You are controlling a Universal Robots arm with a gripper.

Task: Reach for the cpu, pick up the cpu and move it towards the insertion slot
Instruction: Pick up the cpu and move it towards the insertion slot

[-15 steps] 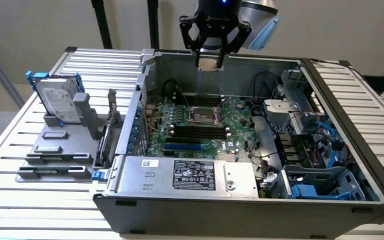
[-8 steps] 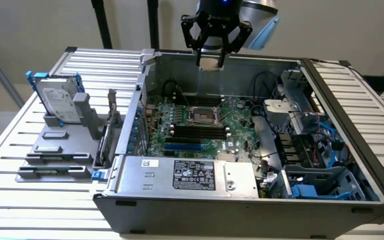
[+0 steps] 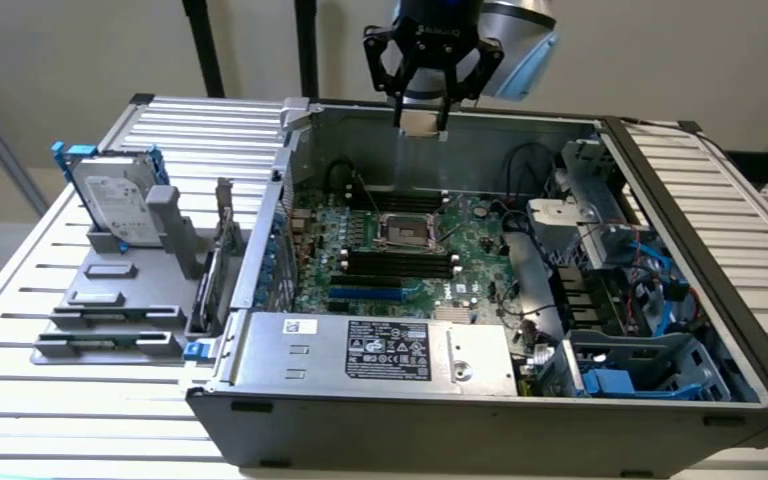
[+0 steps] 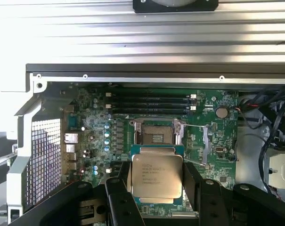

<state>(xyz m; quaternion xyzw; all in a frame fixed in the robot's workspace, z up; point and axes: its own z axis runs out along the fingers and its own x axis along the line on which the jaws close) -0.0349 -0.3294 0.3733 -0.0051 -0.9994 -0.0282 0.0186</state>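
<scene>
My gripper [image 3: 420, 124] hangs above the open computer case, near its back wall, shut on the cpu [image 3: 419, 121], a small pale square chip. In the wrist view the cpu [image 4: 157, 175] shows its silvery top with printed text, clamped between the two black fingers [image 4: 118, 188]. Below it on the green motherboard lies the insertion slot [image 4: 154, 132], a square socket with a shiny metal frame and dark centre. In the exterior view the insertion slot [image 3: 404, 232] lies well below the gripper and nearer the camera.
Long black memory slots [image 3: 391, 265] lie beside the socket. A power supply [image 3: 373, 352] fills the case front, and cables and drive bays [image 3: 624, 280] crowd the exterior view's right. A hard drive with blue brackets [image 3: 115, 200] stands on a grey holder [image 3: 111, 295] outside the case.
</scene>
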